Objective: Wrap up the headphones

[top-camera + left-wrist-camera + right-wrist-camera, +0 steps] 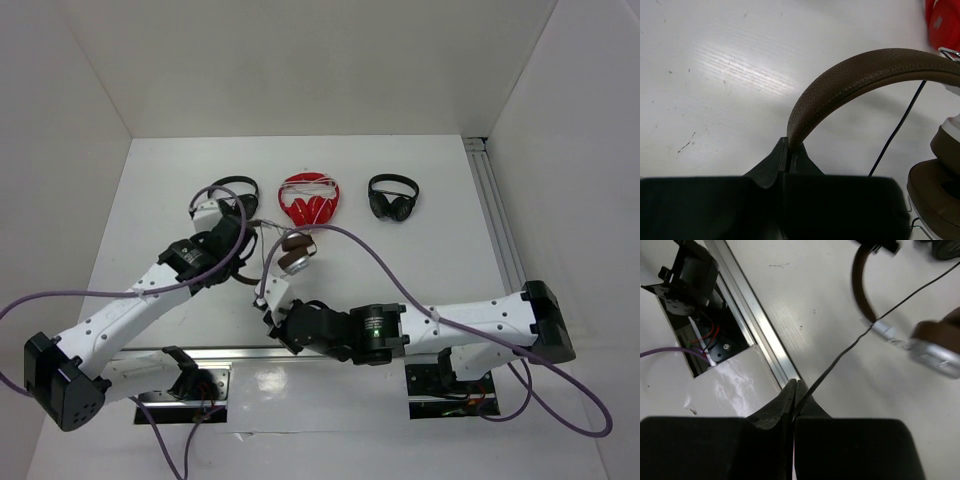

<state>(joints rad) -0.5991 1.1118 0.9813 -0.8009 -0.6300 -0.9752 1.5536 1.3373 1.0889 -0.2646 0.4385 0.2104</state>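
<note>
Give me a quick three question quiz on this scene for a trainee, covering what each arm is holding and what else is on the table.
1. True or false: the left end effector is shut on the brown headband.
2. What does the right end effector pinch? A) the dark cable B) an ear pad C) the metal rail
3. Fill in: in the top view, the white-corded pair beside the black pair is coloured ____.
Key: 1 true; 2 A; 3 red.
</note>
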